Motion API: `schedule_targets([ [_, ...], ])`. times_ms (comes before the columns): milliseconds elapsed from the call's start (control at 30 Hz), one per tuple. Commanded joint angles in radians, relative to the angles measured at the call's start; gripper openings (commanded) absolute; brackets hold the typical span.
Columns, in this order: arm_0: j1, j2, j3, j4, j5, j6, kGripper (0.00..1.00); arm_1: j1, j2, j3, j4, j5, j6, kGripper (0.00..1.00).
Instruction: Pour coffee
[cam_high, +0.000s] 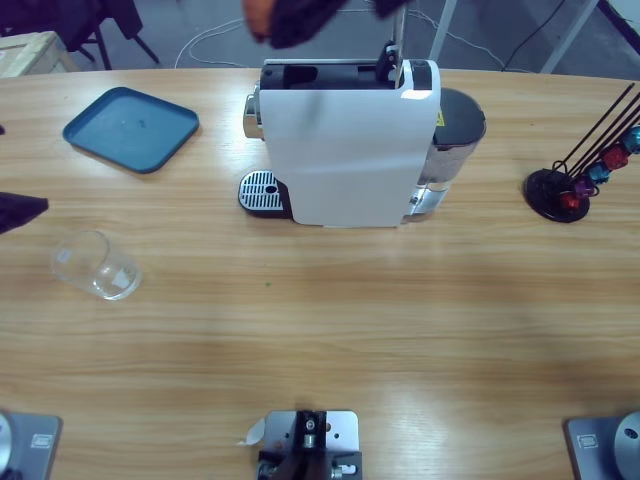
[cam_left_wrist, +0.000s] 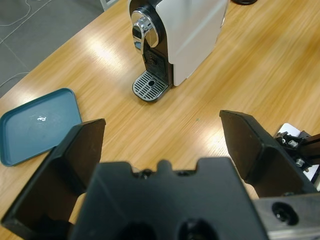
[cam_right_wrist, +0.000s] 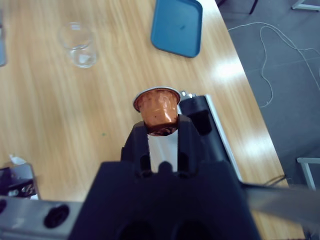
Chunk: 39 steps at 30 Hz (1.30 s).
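Overhead, a white coffee machine (cam_high: 345, 150) stands mid-tabletop (cam_high: 330, 330), its round drip grate (cam_high: 260, 192) facing the teal tray (cam_high: 131, 127) at the far left. Lid channel on top of machine open, black inside. Grey water tank (cam_high: 455, 130) on the machine's other side. A clear glass (cam_high: 94, 265) lies tilted on its side, well apart from the grate, nearer the table's left edge; no coffee can be made out in it or anywhere else. Capsule rack (cam_high: 575, 185) with black wires and a few coloured capsules at far right.

Right pincer (cam_right_wrist: 159, 131): pinching an orange capsule (cam_right_wrist: 157, 110), foil rim up, jaws pressed against its sides. It hangs over the machine's top; in the high view it shows only as a dark shape with an orange speck at the top edge (cam_high: 290, 20).

Left pincer (cam_left_wrist: 162, 145): spread wide, nothing between the jaws, held above bare wood and aimed toward the grate and chrome spout (cam_left_wrist: 145, 30). Tray to its left in that view.
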Motion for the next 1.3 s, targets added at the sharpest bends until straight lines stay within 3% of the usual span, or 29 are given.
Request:
schedule_targets([
  [33, -0.008, 0.014, 0.035, 0.015, 0.016, 0.011, 1.000, -0.080, 0.135, -0.041, 0.006, -0.012, -0.022, 0.000],
  [467, -0.007, 0.074, 0.035, -0.008, 0.015, 0.008, 1.000, -0.116, 0.224, -0.076, -0.024, 0.048, -0.014, 0.000],
  [1300, -0.008, 0.082, 0.043, -0.022, 0.015, 0.004, 1.000, -0.145, 0.197, 0.038, -0.049, 0.062, -0.009, 0.000],
])
